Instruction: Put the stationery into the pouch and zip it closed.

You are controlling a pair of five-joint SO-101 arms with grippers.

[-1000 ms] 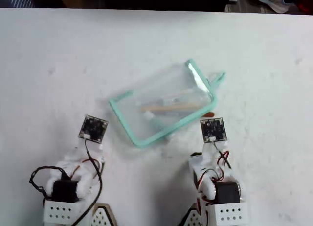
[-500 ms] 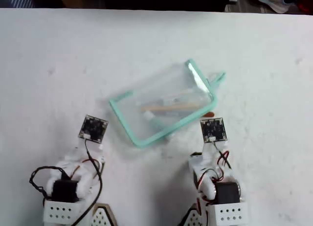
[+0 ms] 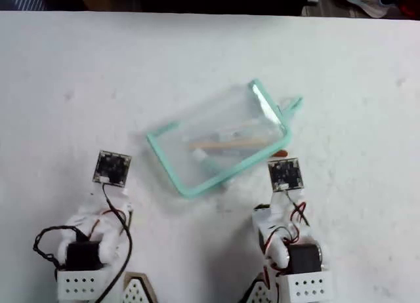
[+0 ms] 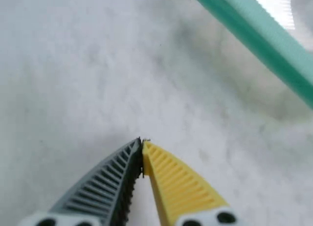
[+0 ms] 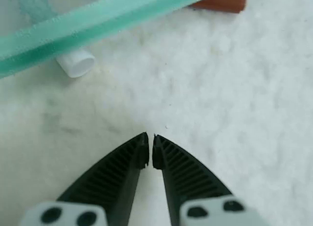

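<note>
A clear pouch [image 3: 220,139] with a teal border lies tilted in the middle of the white table, with a pencil-like stick [image 3: 226,144] and small white pieces inside. Its teal edge [image 4: 259,37] crosses the left wrist view. My left gripper [image 4: 142,143] is shut and empty over bare table, at the near left of the pouch. My right gripper [image 5: 150,138] is shut and empty near the pouch's teal edge [image 5: 98,20]. A white tube end [image 5: 76,63] and a red-brown item [image 5: 220,2] lie by that edge. The red item [image 3: 280,153] peeks out beside the pouch.
The left arm [image 3: 85,247] and the right arm [image 3: 289,244] sit at the table's near edge. Dark clutter lines the far edge beyond the table [image 3: 197,47].
The left arm's wrist has shifted left and slightly away from the pouch. The right arm and the pouch have stayed put.
</note>
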